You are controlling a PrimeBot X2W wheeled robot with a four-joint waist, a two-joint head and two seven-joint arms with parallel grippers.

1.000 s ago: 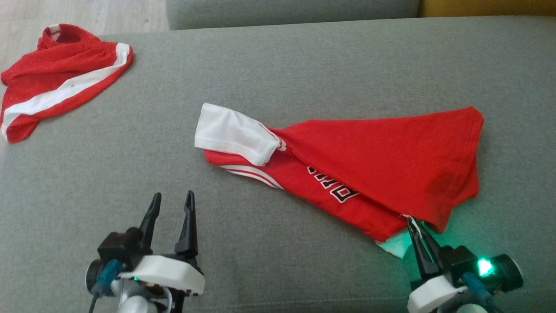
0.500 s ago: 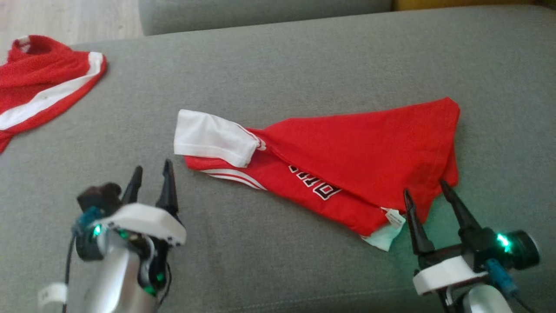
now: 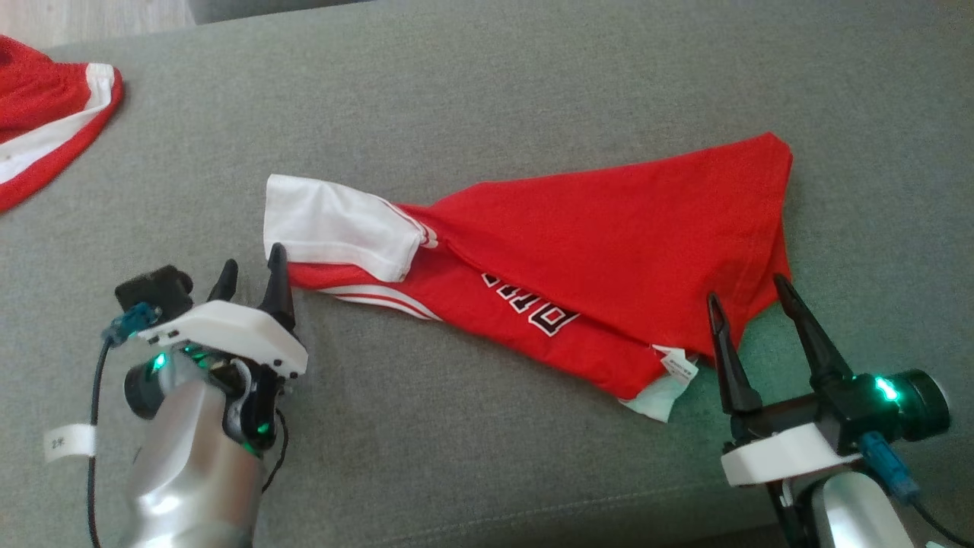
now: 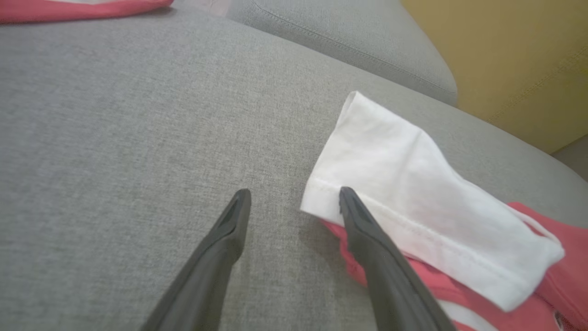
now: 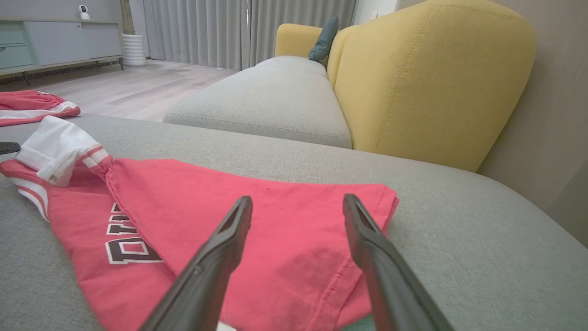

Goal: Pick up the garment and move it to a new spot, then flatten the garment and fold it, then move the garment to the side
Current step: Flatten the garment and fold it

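The garment (image 3: pixel 609 236), a red jersey with a white sleeve, white stripes and black-and-white lettering, lies crumpled and folded over itself on the grey cushion (image 3: pixel 487 91). Its white sleeve (image 4: pixel 413 202) points left. My left gripper (image 3: pixel 251 278) is open just left of that sleeve, one fingertip (image 4: pixel 349 202) at the sleeve's hem, nothing held. My right gripper (image 3: pixel 749 293) is open at the garment's lower right edge, beside the small white label (image 3: pixel 679 365), holding nothing. In the right wrist view the red cloth (image 5: pixel 275 230) lies under and beyond the open fingers.
Another red and white piece of clothing (image 3: pixel 46 129) lies at the cushion's far left. A yellow armchair (image 5: pixel 432 78) and a second grey cushion (image 5: pixel 275 101) stand beyond the garment. The cushion's front edge runs close below both arms.
The right gripper opened and let go of the garment's lower edge. The left gripper moved down to the white sleeve. The head camera shifted, so the scene slid left and up.
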